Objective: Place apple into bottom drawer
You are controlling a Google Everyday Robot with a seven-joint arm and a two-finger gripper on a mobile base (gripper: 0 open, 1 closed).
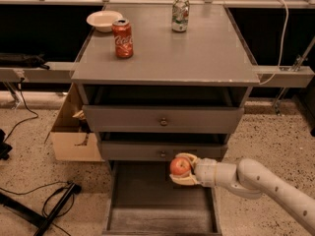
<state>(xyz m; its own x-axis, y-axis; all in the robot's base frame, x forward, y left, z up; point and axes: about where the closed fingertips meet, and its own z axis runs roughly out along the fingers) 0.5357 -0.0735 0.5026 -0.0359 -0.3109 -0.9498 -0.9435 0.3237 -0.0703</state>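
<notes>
The small red-orange apple [179,166] is held in my gripper [183,170], whose pale fingers are shut around it. The gripper reaches in from the lower right on a white arm and holds the apple above the open bottom drawer [147,205], just in front of the middle drawer's face. The bottom drawer is pulled out, a wide shallow grey tray with nothing visible inside it.
Two closed knobbed drawers [162,119] sit above. On the cabinet top stand a red cola can [122,38], a white bowl [104,20] and a green-white can [180,14]. A cardboard box [74,136] stands left of the cabinet; cables and a stand [49,210] lie on the floor.
</notes>
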